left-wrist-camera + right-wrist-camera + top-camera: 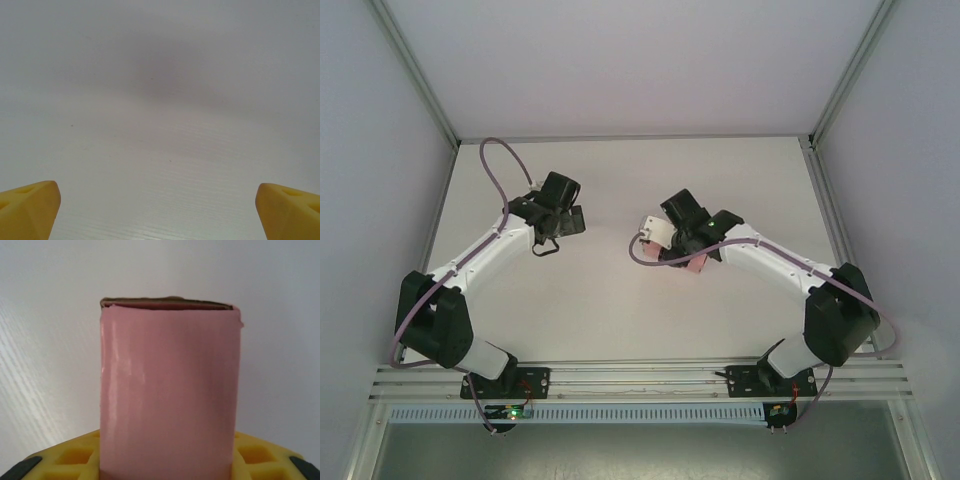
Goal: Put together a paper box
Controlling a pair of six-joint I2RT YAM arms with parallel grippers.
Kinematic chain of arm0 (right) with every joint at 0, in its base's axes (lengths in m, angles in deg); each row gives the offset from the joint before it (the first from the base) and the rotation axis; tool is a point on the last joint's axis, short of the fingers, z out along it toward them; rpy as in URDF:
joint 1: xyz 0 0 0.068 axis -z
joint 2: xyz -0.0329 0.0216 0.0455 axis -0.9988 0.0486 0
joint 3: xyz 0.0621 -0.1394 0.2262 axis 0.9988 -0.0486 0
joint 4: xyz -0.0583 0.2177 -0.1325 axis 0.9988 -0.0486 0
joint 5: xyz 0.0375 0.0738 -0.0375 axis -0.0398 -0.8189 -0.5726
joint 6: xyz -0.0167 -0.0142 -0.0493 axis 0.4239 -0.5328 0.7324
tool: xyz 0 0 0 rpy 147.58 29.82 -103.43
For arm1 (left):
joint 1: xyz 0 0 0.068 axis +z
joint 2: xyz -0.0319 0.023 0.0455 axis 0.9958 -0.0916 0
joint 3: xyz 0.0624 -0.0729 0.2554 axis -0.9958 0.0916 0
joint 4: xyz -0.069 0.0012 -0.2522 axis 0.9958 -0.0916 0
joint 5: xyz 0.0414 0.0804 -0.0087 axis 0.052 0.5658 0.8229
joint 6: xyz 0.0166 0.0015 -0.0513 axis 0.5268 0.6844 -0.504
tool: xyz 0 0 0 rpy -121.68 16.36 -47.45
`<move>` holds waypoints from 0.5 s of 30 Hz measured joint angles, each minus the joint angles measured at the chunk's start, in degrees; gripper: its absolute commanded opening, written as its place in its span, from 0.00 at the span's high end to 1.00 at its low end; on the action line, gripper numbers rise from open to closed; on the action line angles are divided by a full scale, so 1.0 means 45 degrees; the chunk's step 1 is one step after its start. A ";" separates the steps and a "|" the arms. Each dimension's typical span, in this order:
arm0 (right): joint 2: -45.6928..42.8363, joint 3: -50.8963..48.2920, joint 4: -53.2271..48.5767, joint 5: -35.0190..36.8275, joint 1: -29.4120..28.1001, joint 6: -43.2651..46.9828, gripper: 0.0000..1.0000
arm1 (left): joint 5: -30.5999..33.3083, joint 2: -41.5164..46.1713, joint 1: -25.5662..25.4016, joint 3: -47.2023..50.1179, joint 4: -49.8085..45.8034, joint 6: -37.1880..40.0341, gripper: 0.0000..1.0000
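Top view: the left gripper (560, 215) hangs over the bare table (620, 320), well apart from the right gripper (688, 238). The right gripper carries the box (694, 264) near the table's middle, where a sliver of pink peeks from under the wrist.

Left wrist: the 2 yellow fingers (27, 210) stand wide apart with nothing between them and plain table below.

Right wrist: the jaws are clamped on the box's near end, and the box juts straight ahead. Its far end (165, 302) shows a thin dark gap, and I cannot tell whether a flap there is tucked.

The step is probably closing that end. The card is thin, so the right grip should be firm without crushing. It helps to turn the far end toward the left gripper. That gripper should press along the fold rather than push the box back through the clamp.
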 measured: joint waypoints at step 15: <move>0.3317 -0.0903 0.6659 0.4595 -0.2715 0.4318 0.49 | 0.1059 0.1948 0.0083 0.1457 -0.0228 -0.0899 0.00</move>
